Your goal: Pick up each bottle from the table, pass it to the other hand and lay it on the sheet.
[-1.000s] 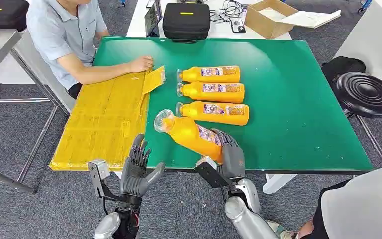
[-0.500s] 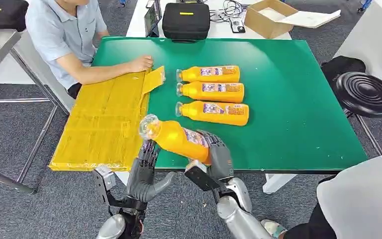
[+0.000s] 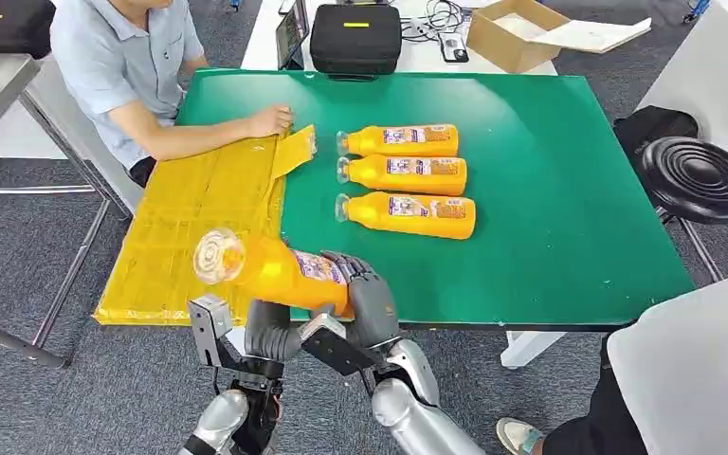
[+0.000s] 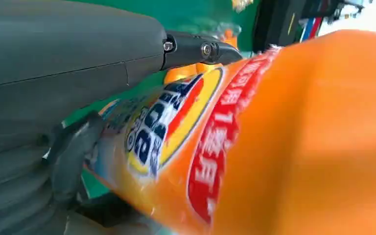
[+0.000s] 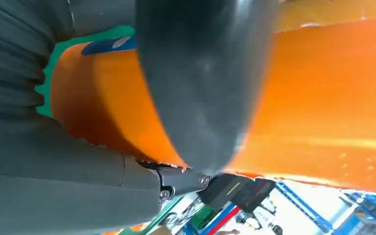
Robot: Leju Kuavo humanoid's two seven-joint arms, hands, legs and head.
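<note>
My right hand point(image 3: 365, 299) grips an orange bottle point(image 3: 275, 270) by its base and holds it tilted above the table's near edge, its clear cap toward the yellow sheet point(image 3: 199, 209). My left hand point(image 3: 267, 336) sits right under the bottle's middle. In the left wrist view the bottle point(image 4: 284, 137) lies between the straight thumb point(image 4: 78, 44) and a dark finger; no closed grip shows. The right wrist view has the thumb point(image 5: 200, 73) wrapped over the bottle point(image 5: 323, 98). Three more orange bottles point(image 3: 408, 174) lie side by side on the green table point(image 3: 550, 190).
A person point(image 3: 123, 66) sits at the far left, one hand point(image 3: 270, 120) on the sheet's far corner. A black case point(image 3: 354, 38) and cardboard box point(image 3: 517, 33) stand beyond the table. A black stool point(image 3: 700, 178) is to the right, another person point(image 3: 692, 379) at lower right.
My right hand has carried the bottle leftward, off the table's near edge and over my left hand. The left hand now sits beneath the bottle, its raised fingers hidden behind it.
</note>
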